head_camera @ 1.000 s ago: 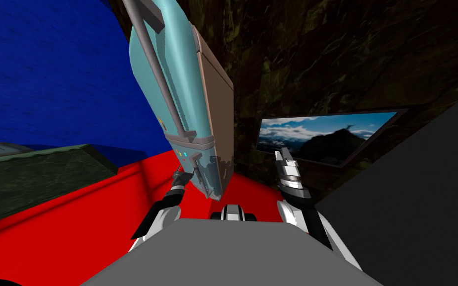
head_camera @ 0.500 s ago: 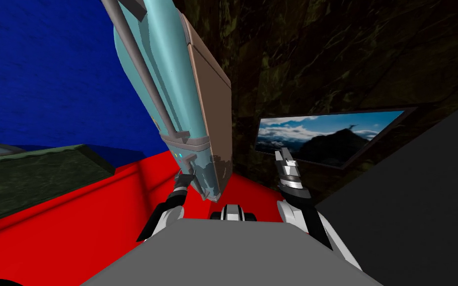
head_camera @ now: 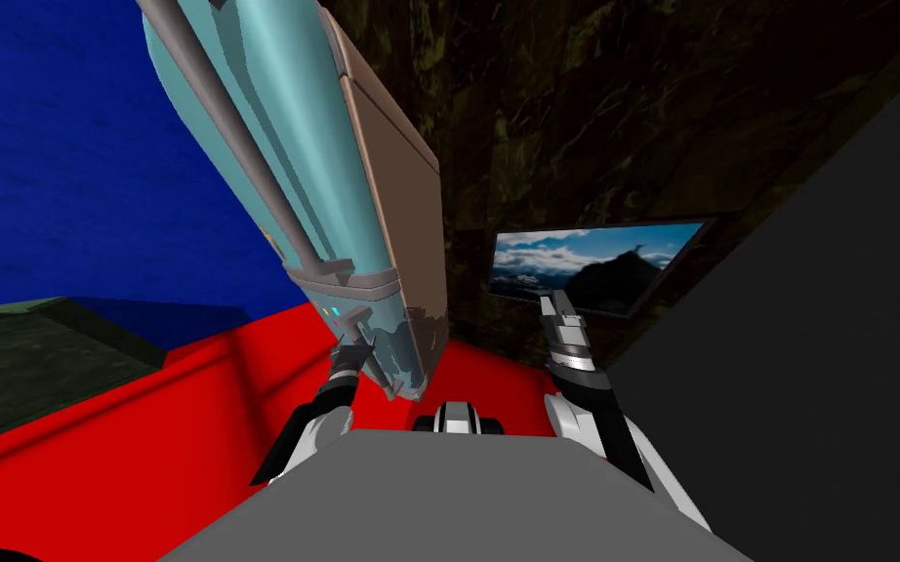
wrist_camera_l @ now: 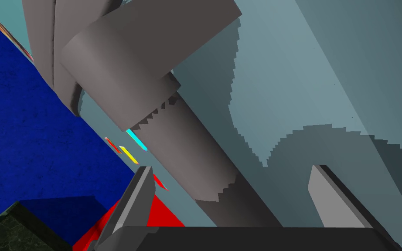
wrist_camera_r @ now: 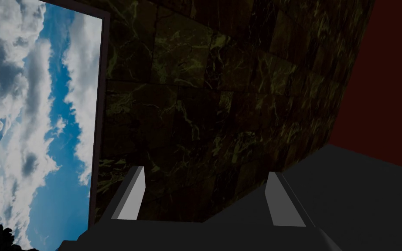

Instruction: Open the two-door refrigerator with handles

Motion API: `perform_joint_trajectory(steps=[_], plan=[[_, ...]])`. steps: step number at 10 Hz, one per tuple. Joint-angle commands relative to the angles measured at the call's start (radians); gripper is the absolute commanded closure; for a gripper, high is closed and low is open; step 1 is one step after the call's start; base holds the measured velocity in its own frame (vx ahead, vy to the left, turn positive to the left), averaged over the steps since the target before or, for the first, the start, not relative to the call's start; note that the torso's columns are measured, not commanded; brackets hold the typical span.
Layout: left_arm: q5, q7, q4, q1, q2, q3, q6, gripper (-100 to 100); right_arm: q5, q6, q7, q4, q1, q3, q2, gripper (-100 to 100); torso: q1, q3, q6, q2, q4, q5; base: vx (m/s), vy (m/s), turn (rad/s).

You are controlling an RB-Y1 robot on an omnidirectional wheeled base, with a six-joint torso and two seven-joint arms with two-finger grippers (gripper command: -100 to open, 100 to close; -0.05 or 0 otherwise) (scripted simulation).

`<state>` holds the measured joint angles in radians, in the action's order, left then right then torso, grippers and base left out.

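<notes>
The refrigerator is light blue with a brown side and leans across the upper left of the head view. A long grey handle runs down its upper door. A short grey handle sits on the lower door. My left gripper is at that lower handle. In the left wrist view the grey handle bar passes between the fingers of my left gripper, which stand open and apart from its sides. My right gripper is raised to the right, open and empty.
A dark green counter stands at the left over the red floor. A blue wall is to the left of the refrigerator, a dark marbled wall behind it. A sky picture and a dark grey surface are on the right.
The whole head view has slid left, so I have turned or moved. The refrigerator now looms larger at upper left. My left gripper stays at the lower handle; the right arm holds still.
</notes>
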<state>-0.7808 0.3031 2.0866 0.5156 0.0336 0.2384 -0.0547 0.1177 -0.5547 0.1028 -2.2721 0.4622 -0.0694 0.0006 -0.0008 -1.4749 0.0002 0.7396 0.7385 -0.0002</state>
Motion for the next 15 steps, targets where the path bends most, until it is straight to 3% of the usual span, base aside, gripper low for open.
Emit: perform_joint_trajectory(steps=[1, 6, 9, 10, 11, 12, 15], plan=[[-0.016, 0.013, -0.008, 0.003, -0.001, 0.064, -0.003, -100, 0.0, 0.0, 0.0, 0.0, 0.0, 0.0, 0.0, 0, 0.0, -0.001, 0.0, -0.001, -0.001, 0.0, -0.029, -0.022, -0.079], [-0.047, 0.03, -0.02, -0.002, 0.001, 0.181, 0.008, -100, 0.0, 0.0, 0.0, 0.0, 0.0, 0.0, 0.0, 0, 0.0, -0.001, 0.0, -0.001, 0.0, 0.0, -0.018, -0.023, -0.191], [-0.077, 0.047, -0.032, -0.007, 0.004, 0.286, 0.019, -100, 0.0, 0.0, 0.0, 0.0, 0.0, 0.0, 0.0, 0, 0.0, -0.001, 0.0, -0.001, 0.0, 0.0, -0.026, -0.031, -0.287], [-0.077, 0.047, -0.032, -0.007, 0.004, 0.297, 0.019, -100, 0.0, 0.0, 0.0, 0.0, 0.0, 0.0, 0.0, 0, -0.001, -0.001, 0.002, -0.002, 0.0, 0.0, -0.024, -0.022, -0.09], [-0.074, 0.045, -0.028, -0.001, 0.006, 0.283, 0.016, -100, 0.0, 0.0, 0.0, 0.0, 0.0, 0.0, 0.0, 0, -0.001, -0.002, 0.0, -0.003, -0.001, 0.0, -0.008, -0.008, 0.002], [-0.067, 0.041, -0.028, -0.005, 0.003, 0.258, 0.015, 100, 0.0, 0.0, 0.0, 0.0, 0.0, 0.0, 0.0, 0, 0.001, -0.002, 0.0, -0.003, -0.001, 0.0, 0.013, 0.018, 0.229], [-0.037, 0.024, -0.016, 0.0, 0.001, 0.152, 0.004, 100, 0.0, 0.0, 0.0, 0.0, 0.001, -0.001, 0.0, 0, 0.001, -0.002, -0.001, -0.005, -0.004, 0.001, 0.036, 0.042, 0.325]])
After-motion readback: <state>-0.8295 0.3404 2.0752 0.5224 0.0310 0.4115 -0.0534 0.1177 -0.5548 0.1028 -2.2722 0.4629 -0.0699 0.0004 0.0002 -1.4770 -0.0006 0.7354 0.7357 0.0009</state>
